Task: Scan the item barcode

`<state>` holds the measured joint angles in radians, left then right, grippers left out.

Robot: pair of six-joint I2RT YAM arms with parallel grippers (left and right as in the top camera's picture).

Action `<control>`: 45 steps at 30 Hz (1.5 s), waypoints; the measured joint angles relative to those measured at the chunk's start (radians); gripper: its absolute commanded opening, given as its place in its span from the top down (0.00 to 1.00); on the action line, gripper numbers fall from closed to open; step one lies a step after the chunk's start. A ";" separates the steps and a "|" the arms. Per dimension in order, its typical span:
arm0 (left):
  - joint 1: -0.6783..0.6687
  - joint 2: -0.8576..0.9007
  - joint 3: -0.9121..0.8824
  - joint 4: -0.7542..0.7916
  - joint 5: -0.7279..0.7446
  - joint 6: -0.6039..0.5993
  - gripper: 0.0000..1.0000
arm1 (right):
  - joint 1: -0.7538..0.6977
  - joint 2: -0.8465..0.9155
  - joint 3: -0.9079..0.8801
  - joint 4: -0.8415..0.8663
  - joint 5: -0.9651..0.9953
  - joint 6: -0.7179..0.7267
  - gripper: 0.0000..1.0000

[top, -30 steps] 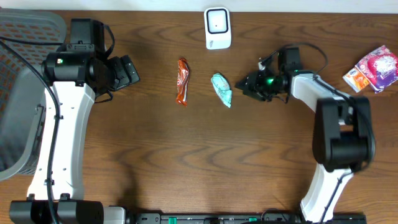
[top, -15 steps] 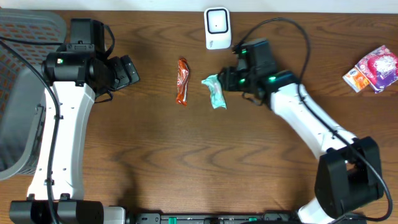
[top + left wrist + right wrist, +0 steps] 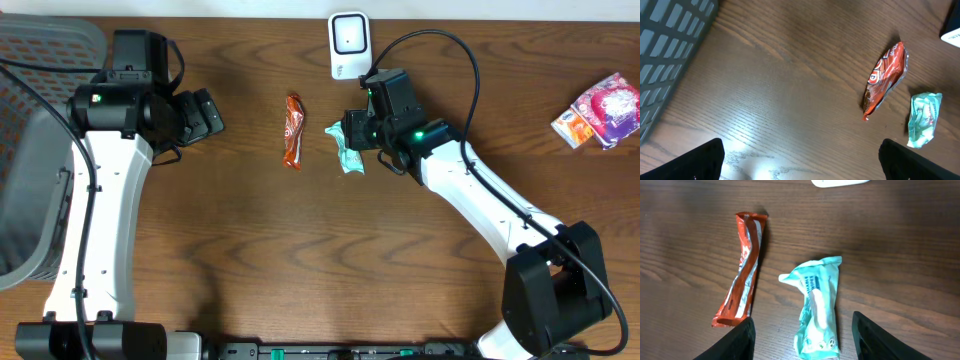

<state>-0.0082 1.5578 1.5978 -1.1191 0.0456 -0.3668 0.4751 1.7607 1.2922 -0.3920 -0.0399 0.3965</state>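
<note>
The right claw (image 3: 802, 324) hovers low over the teal packet (image 3: 817, 307), which lies flat on the bench (image 3: 300, 250) just below the scanner (image 3: 350, 45). The wrist view shows one finger on each side of the packet with bare wood between finger and wrapper on both sides. The claw is partly open and grips nothing. The packet lies roughly lengthwise between the fingers, its crimped end toward the scanner, so closing would pinch it across its narrow width — a sensible line for a soft, crinkly pouch.

Beside it to the left, apart and not touching, lies a red wrapper (image 3: 292, 130), long and thin and slightly twisted. It sits close enough to the left finger (image 3: 740, 340) that a sideways drift could nudge it.

The left claw (image 3: 801, 145) stands at its widest and is empty. It is parked well off to the left near the grey basket (image 3: 40, 60), out of the way, and its camera looks across at both packets. Two more packets (image 3: 600, 105) lie at the far right edge, well apart from the action.

By the look of it, the teal packet is the item to scan and the step in hand is the pickup, with the scan not yet done. No barcode shows clearly on the upper face. The printing there is too small to read, so the packet may need turning before it faces the scanner. The thin wrapper could slip or fold under a light pinch.
</note>
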 measured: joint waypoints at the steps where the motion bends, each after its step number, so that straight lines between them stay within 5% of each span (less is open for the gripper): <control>1: 0.000 0.000 0.000 0.000 0.000 0.000 0.02 | 0.000 0.000 0.000 0.000 0.002 0.000 0.43; 30: 0.000 0.000 0.000 0.000 0.000 0.000 0.02 | 0.014 0.000 0.000 0.012 0.014 -0.069 0.47; 35: 0.000 0.000 0.000 0.000 0.000 0.000 0.02 | 0.014 0.000 0.000 0.012 0.015 -0.071 0.38; 39: 0.000 0.000 0.000 0.000 0.000 0.000 0.02 | 0.014 0.000 0.000 0.012 0.014 -0.071 0.19; 45: 0.000 0.000 0.000 0.000 0.000 0.000 0.02 | 0.020 0.000 0.000 0.015 0.010 -0.076 0.13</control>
<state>-0.0082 1.5578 1.5974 -1.1191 0.0460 -0.3668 0.4950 1.7607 1.2922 -0.3771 -0.0303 0.3202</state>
